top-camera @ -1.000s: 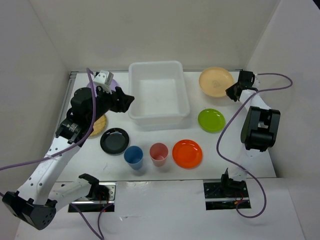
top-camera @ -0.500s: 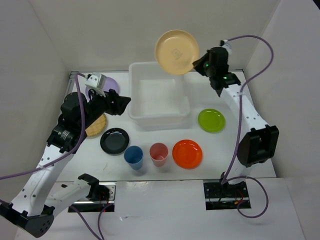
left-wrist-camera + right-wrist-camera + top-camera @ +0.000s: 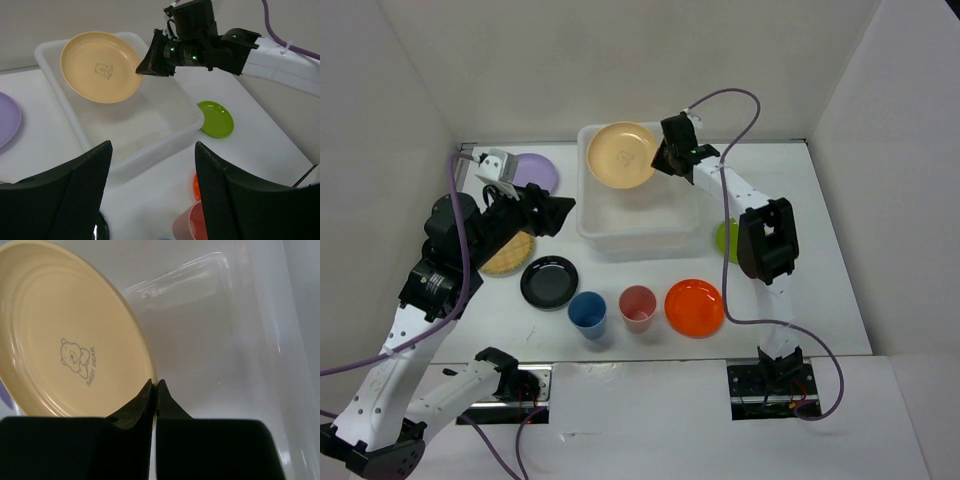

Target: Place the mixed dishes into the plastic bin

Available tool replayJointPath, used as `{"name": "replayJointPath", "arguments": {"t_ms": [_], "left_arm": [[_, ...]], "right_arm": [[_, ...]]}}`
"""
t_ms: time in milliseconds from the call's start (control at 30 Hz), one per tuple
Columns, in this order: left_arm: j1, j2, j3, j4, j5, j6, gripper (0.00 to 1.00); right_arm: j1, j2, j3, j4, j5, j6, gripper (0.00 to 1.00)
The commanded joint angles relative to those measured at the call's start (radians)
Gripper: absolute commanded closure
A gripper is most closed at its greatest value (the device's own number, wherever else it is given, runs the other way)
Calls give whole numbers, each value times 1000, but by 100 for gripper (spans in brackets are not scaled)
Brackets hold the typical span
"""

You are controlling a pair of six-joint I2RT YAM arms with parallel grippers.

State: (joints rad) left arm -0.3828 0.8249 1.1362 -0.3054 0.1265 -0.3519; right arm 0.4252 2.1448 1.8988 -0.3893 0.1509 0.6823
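The bin (image 3: 640,240) holds nothing yet. The right gripper (image 3: 658,163), clamped on the peach plate (image 3: 620,155) at its rim, holds it over the bin's far end. The left gripper (image 3: 562,210) is open and empty; five plates (image 3: 694,306) and two cups (image 3: 587,312) wait outside.

Left arm (image 3: 405,325) and right arm (image 3: 720,182) were white-linked with black joints; purple cables (image 3: 720,93); left gripper (image 3: 152,146) bore black mesh-textured fingers (image 3: 85,195).

Peach round plate (image 3: 622,155) with a small grey bear print and grey lettering at its centre. Milky white translucent rectangular plastic bin (image 3: 638,238). Plain lilac round plate (image 3: 535,172); tan woven-patterned round plate (image 3: 510,258); glossy black round plate (image 3: 549,281); bright orange round plate (image 3: 694,306); lime green round plate (image 3: 215,118). Blue cup (image 3: 587,313), pink-red cup (image 3: 638,306). White tabletop (image 3: 820,250).
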Motion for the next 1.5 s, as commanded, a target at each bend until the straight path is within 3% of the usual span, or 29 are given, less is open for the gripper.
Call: {"name": "replayJointPath", "arguments": {"t_ms": [0,367,467,567,700,800,900,1033,1100,1200,1267,1333,1367,1467], "left_arm": [[4,-7,25,6,-7,-21,26],[4,-7,14,-14,12,-21,21],[4,-7,14,-14,12,-21,20],[4,-7,14,-14,12,-21,20],[4,-7,14,-14,21,-21,20],[4,-7,14,-14,21,-12,20],[4,2,34,-23,30,-3,20],[4,31,34,-23,30,-2,19],[4,40,45,-34,30,-2,19],[4,51,45,-34,30,-2,19],[4,60,45,-15,30,-2,18],[15,98,45,-15,-37,-60,18],[15,115,54,-44,-147,-85,18],[90,193,94,-57,-240,-174,18]], "right_arm": [[20,55,143,-42,84,-21,100],[29,225,287,-143,151,-30,100],[29,248,296,-154,161,-40,95],[29,270,330,-180,170,-49,86],[29,270,358,-200,170,-58,65],[29,270,411,-229,161,-67,54],[29,216,453,-266,161,-76,47],[29,13,473,-322,186,-98,38],[29,-99,397,-313,187,-98,34],[-38,-363,26,-222,133,-44,30],[-115,-545,-128,-148,70,-18,30],[-153,-643,-315,-106,41,2,28],[-166,-683,-358,-97,41,11,28],[-177,-778,-477,-97,50,-1,28]]}}
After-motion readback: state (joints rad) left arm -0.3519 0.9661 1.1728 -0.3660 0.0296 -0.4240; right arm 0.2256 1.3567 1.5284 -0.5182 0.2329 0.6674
